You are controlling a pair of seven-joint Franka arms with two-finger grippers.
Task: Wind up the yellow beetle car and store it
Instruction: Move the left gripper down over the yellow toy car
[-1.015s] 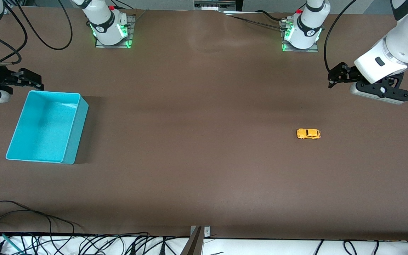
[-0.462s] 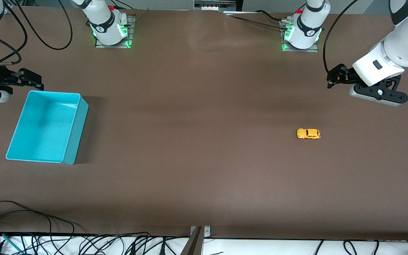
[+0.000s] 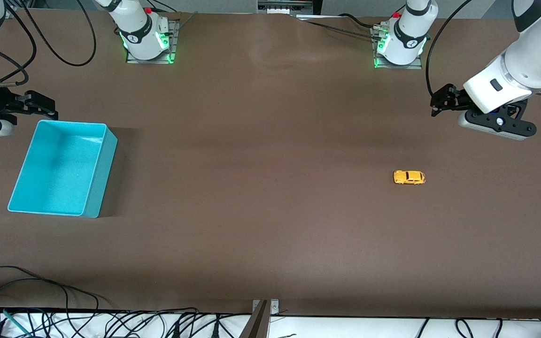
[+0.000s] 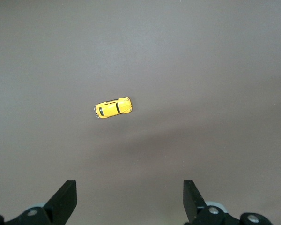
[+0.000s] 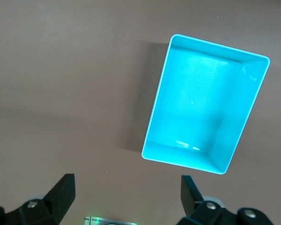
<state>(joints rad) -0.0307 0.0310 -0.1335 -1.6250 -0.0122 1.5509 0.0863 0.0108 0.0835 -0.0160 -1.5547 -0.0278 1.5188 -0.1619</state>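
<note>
Left wrist view, yellow beetle car (image 4: 112, 107) beneath open left end effector (image 4: 129, 199)

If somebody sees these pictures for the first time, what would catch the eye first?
Probably the turquoise bin, empty, at the right arm's end of the table, with the right gripper open above the table beside it. Next, the tiny yellow beetle car, alone toward the left arm's end, with the left gripper open above.

Robotics lab bench: a bare brown table (image 3: 270, 211) with two white arm bases (image 3: 144, 33) (image 3: 402, 40) bolted on plates and lit by green status lights, loose black cables (image 3: 64, 319) tangled along the near edge and looping by the right arm's end.
</note>
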